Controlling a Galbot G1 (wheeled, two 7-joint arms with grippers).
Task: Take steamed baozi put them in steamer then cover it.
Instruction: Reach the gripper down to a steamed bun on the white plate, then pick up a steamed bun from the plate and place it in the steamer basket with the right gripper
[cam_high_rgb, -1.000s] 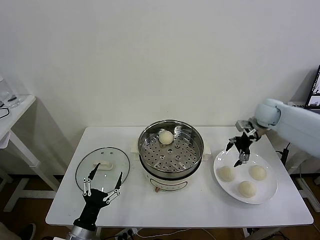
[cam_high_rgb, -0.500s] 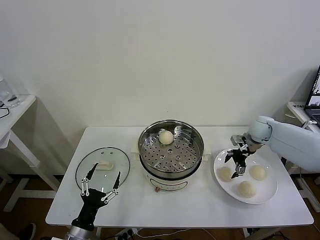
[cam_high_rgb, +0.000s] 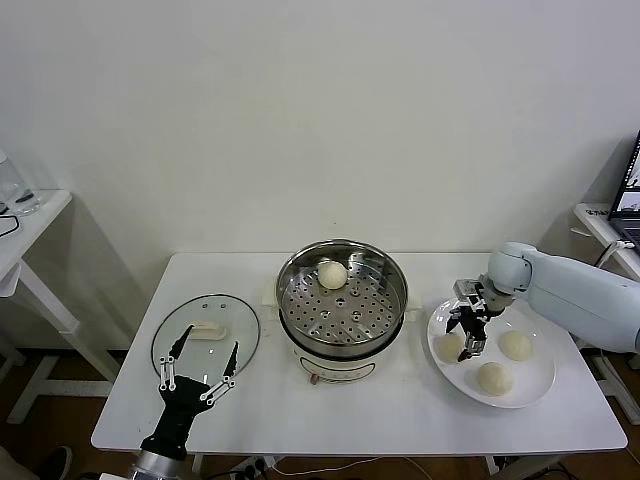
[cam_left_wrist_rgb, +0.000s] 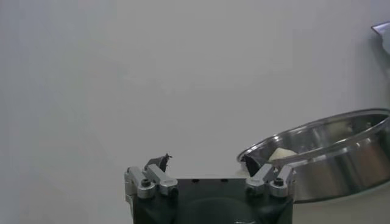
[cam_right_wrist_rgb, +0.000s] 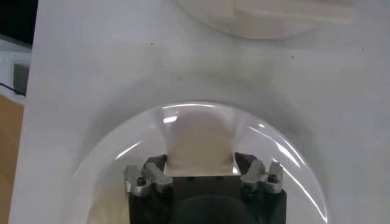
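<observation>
The steamer (cam_high_rgb: 343, 318) stands mid-table with one baozi (cam_high_rgb: 331, 273) on its perforated tray. Three baozi lie on a white plate (cam_high_rgb: 538, 385) to its right. My right gripper (cam_high_rgb: 467, 336) is open and low over the plate's left baozi (cam_high_rgb: 449, 347). In the right wrist view this baozi (cam_right_wrist_rgb: 201, 143) sits between the spread fingers of the right gripper (cam_right_wrist_rgb: 201, 164). The cover (cam_high_rgb: 222, 312) lies flat on the table at the left. My left gripper (cam_high_rgb: 197, 362) is open and empty, held above the cover's front edge.
The plate's other two baozi (cam_high_rgb: 515, 344) (cam_high_rgb: 492, 377) lie right of the gripper. The steamer's steel rim (cam_left_wrist_rgb: 329, 152) shows beyond the left gripper (cam_left_wrist_rgb: 204, 163) in the left wrist view. A side table (cam_high_rgb: 25, 225) stands at the far left.
My right gripper has moved down and left, from above the plate's back edge onto the left baozi. The left gripper has drifted slightly to the left.
</observation>
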